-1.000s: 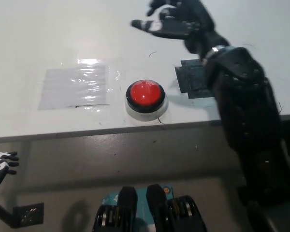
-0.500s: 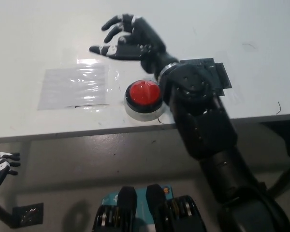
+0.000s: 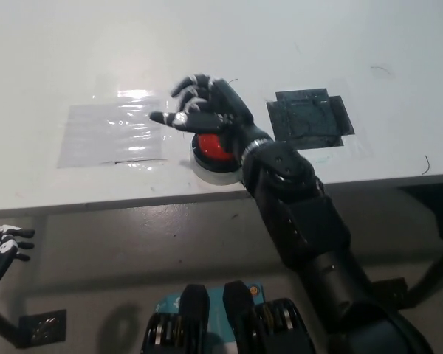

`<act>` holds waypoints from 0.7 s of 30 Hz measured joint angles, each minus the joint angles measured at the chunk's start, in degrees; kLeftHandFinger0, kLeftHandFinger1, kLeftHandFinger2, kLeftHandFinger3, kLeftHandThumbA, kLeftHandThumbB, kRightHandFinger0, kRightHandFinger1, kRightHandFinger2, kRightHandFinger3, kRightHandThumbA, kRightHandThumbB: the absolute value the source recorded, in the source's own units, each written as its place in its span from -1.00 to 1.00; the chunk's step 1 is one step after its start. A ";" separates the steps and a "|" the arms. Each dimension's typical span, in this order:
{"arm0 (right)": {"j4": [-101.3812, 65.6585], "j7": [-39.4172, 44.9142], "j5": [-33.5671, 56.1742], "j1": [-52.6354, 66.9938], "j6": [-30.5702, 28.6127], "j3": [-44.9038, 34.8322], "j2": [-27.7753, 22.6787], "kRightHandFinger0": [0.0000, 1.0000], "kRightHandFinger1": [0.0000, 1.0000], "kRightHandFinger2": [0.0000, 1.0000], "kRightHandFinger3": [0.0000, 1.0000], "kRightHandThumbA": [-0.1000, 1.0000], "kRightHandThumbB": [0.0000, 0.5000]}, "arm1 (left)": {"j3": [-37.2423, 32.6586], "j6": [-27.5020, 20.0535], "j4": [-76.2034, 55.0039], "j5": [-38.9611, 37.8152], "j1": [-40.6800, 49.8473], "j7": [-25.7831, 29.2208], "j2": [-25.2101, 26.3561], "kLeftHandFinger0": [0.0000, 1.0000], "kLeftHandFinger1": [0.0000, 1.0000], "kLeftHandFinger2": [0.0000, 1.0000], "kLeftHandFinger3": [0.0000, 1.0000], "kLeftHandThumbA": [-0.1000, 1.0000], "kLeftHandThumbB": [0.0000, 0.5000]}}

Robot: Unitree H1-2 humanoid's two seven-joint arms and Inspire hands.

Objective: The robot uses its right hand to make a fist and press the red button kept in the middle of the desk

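- Head view looks steeply down on a white worktop point(image 3: 74, 59) whose near edge runs across the middle of the picture.
- The red button point(image 3: 210, 150) sits in a pale round base near that edge, about mid-width of the worktop.
- The black right hand point(image 3: 207, 109) is over the far part of the button and hides its upper portion; only the near part of the red dome shows.
- Whether the hand touches the button cannot be told from this angle.
- Its fingers point(image 3: 186, 89) are partly curled and spread, holding nothing and not clenched into a fist; one dark-tipped finger points toward picture left.
- The black right arm point(image 3: 303, 221) comes in from the lower right, crosses the worktop edge just right of the button, and reaches up to the hand.
- A clear, shiny plastic sheet point(image 3: 114, 133) lies flat on the worktop left of the button, its right edge near the button's base.
- A dark square patch point(image 3: 308, 118) lies flat on the worktop right of the hand, apart from the button.
- The black left hand point(image 3: 1, 247) rests low at the picture's left edge, below the worktop level and well apart from the button, its fingers spread and holding nothing.
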 measured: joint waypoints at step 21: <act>0.47 -0.02 0.84 4.39 -3.53 -4.14 0.98 -1.00 -1.00 -0.36 -0.21 1.00 -0.61 | 0.05 0.46 -0.02 -0.33 -3.21 -0.67 0.61 -0.09 -0.04 0.09 0.19 0.18 -0.96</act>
